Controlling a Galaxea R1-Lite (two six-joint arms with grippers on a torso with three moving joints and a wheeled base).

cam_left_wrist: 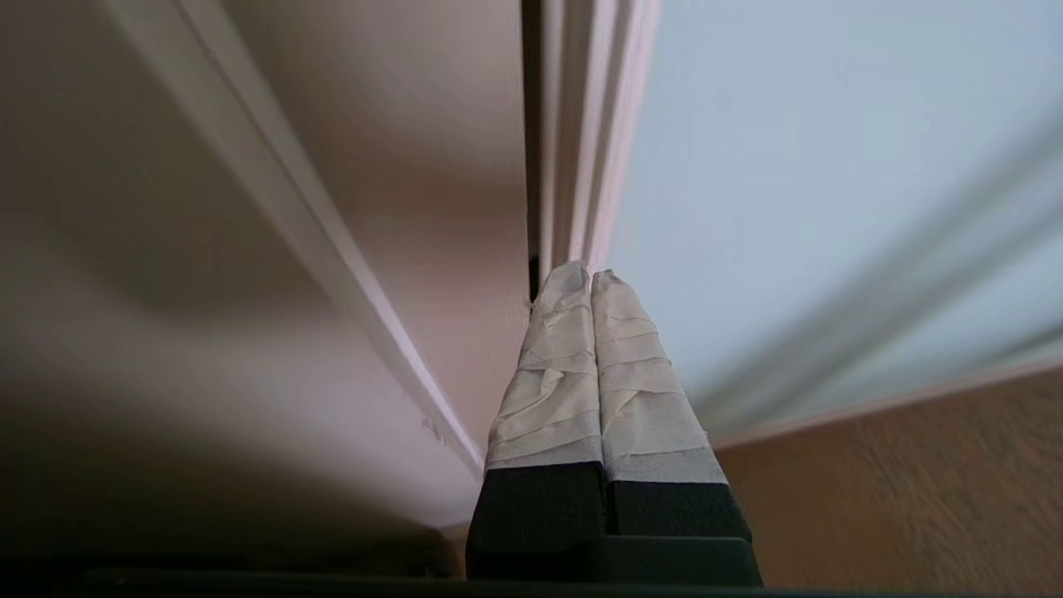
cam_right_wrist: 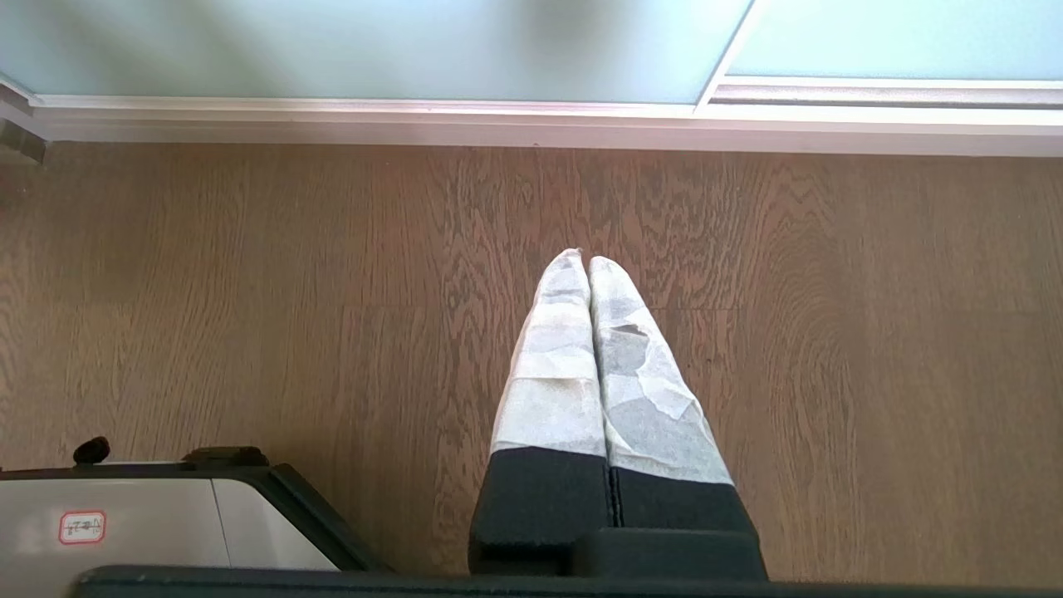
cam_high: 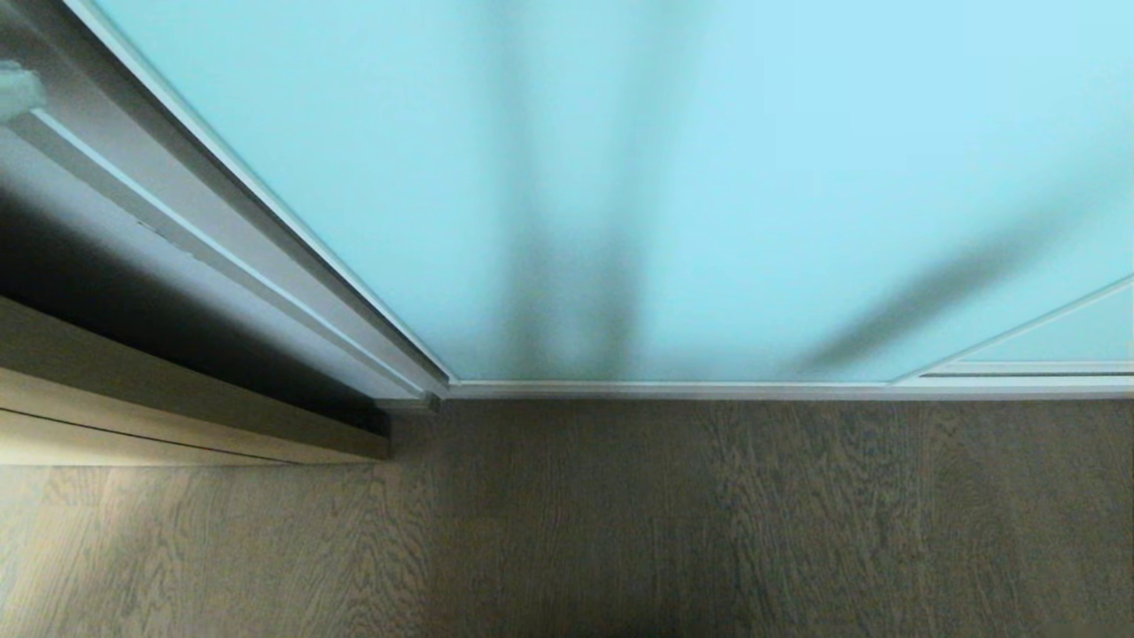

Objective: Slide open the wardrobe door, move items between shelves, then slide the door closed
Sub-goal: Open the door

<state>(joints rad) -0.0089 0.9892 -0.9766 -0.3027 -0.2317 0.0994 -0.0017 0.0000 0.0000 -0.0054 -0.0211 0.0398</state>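
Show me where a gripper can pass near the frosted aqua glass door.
Bare wooden floor runs along the frosted aqua glass sliding door's bottom rail, where the shut right gripper hangs. It is tight at the door's silver frame edge: the shut left gripper points at the dark slit beside it.

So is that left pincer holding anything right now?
No, the left pincer is shut with its taped fingers pressed together and empty, its tips pointed at the frame edge of the sliding wardrobe door.

You see a wooden floor (cam_high: pixel 673 514) with a plain grain, and on your left a light wooden cabinet front (cam_high: pixel 177 416) standing on it, beside a dark gap.
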